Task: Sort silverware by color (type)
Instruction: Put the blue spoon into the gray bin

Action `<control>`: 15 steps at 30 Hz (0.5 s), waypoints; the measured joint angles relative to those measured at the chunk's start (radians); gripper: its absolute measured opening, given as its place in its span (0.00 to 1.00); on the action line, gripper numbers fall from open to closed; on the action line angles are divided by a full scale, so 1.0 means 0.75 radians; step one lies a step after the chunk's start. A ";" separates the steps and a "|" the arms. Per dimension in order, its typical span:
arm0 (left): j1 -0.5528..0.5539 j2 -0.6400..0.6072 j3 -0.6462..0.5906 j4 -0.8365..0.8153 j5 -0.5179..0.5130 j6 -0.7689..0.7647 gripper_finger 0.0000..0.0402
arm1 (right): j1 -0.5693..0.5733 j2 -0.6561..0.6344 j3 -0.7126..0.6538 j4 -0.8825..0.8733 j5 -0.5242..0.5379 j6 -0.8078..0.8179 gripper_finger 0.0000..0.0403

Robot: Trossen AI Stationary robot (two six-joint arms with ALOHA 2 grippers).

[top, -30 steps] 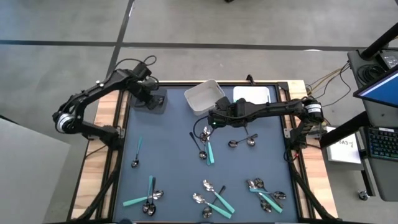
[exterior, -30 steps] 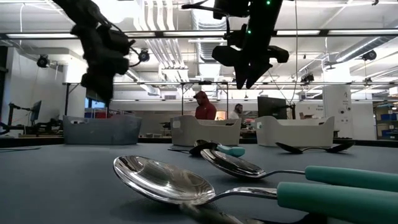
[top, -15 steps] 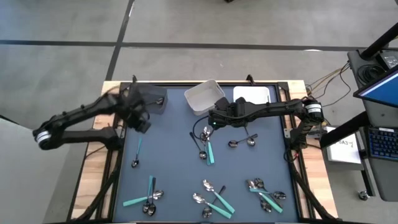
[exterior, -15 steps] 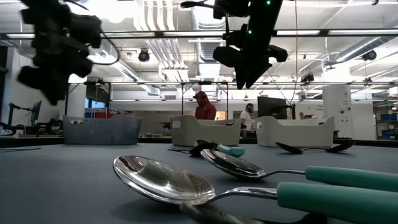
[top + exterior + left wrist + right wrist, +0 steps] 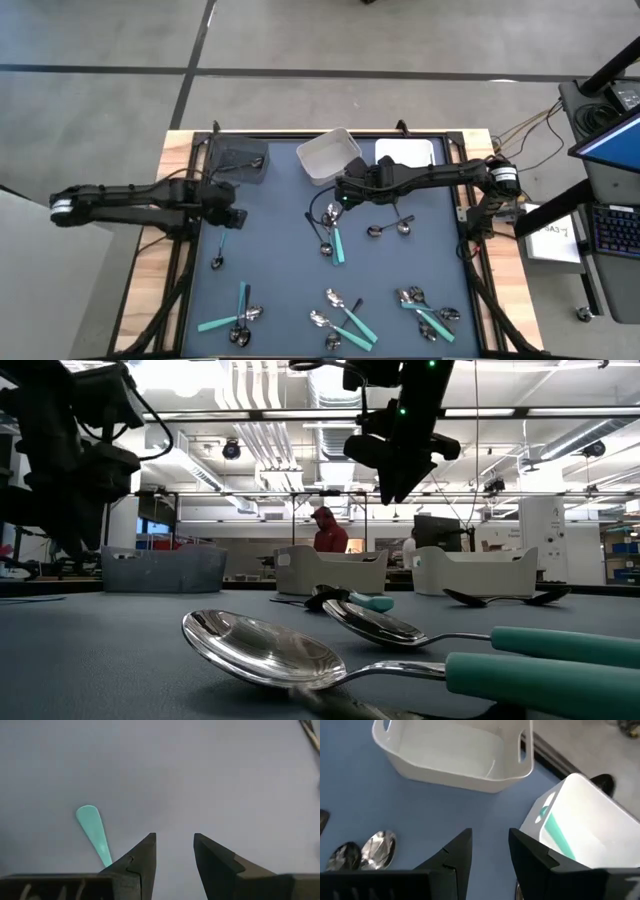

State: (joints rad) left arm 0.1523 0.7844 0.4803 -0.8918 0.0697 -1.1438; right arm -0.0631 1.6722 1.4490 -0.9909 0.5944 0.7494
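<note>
the left tool hangs near the tabletop's left edge, fingers parted and empty, just above a teal-handled spoon. the right tool hovers mid-tabletop, parted and empty, near two white bins. the other silverware lies scattered mid-tabletop and toward the near edge.

Bright ceiling strip lights flood my workspace evenly; shadows on the dark blue-grey bench top stay faint. The nearest shiny metal spoon bowl catches glare, and the room behind looks soft.
</note>
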 joint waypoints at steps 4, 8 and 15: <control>-0.076 0.081 0.001 0.014 -0.037 -0.063 0.28 | 0.003 0.000 0.000 0.000 -0.029 0.001 0.30; -0.120 0.178 0.012 0.011 -0.031 -0.082 0.28 | 0.006 0.000 0.000 0.000 -0.029 -0.001 0.30; -0.160 0.324 0.039 -0.021 -0.031 -0.115 0.28 | 0.006 0.000 0.000 0.000 -0.029 -0.002 0.30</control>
State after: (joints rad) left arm 0.0320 1.0270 0.5097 -0.9077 0.0463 -1.2298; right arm -0.0586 1.6722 1.4490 -0.9909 0.5729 0.7478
